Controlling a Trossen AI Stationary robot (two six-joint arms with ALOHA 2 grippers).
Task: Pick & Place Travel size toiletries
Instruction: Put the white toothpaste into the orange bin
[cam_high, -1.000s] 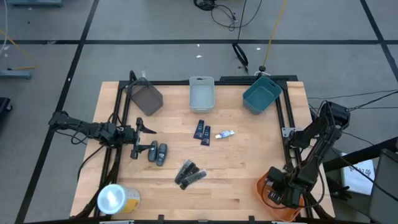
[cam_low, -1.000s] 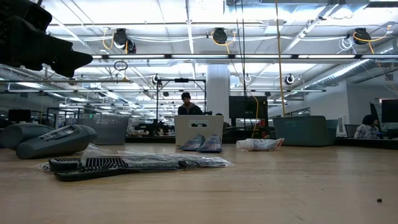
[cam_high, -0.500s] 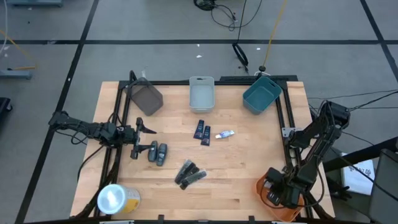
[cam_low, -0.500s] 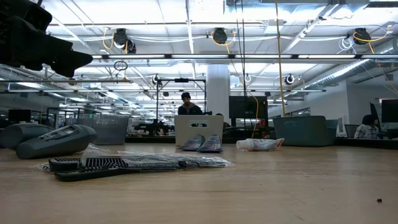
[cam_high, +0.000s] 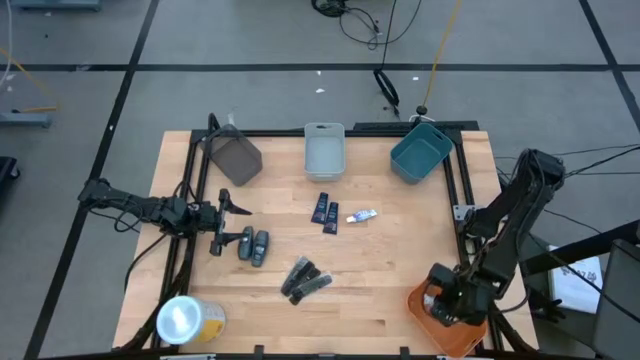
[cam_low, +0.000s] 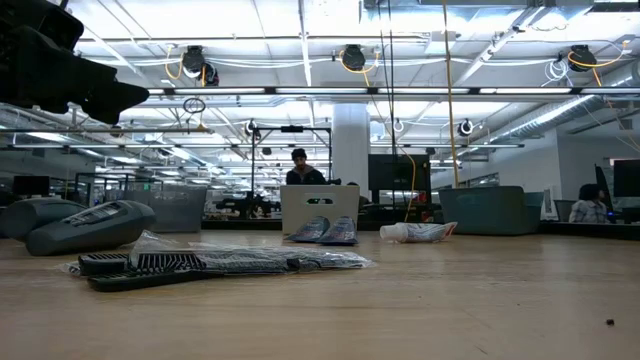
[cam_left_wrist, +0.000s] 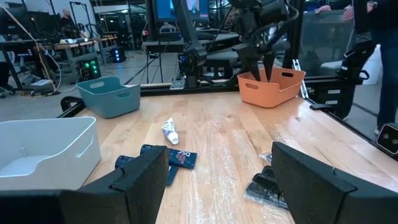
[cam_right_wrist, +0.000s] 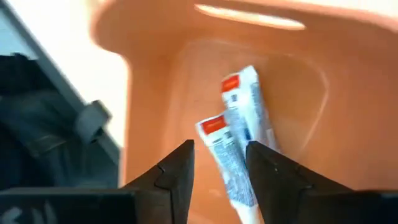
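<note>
On the table in the high view lie two dark blue packets (cam_high: 322, 210), a white tube (cam_high: 361, 215), two dark grey oval pieces (cam_high: 253, 246) and black sticks (cam_high: 305, 280) in clear wrap. My left gripper (cam_high: 228, 224) hovers open near the left edge, just left of the ovals; its wrist view shows the tube (cam_left_wrist: 170, 131), the packets (cam_left_wrist: 175, 158) and the sticks (cam_left_wrist: 266, 186) ahead of it. My right gripper (cam_high: 441, 306) hangs open over the orange bin (cam_high: 424, 330). Two white tubes (cam_right_wrist: 244, 109) lie on the bin's floor, one (cam_right_wrist: 221, 155) running down between the fingers.
A dark grey bin (cam_high: 236, 156), a white bin (cam_high: 324, 151) and a teal bin (cam_high: 420, 152) stand along the far edge. A yellow roll with a white top (cam_high: 188, 320) sits at the near left corner. A black frame borders the table. A person (cam_low: 300, 170) stands beyond the far edge.
The right arm has raised its elbow, and its gripper has shifted slightly toward the table's left over the orange bin, so more of the bin shows. The left arm and the things on the table have kept still.
</note>
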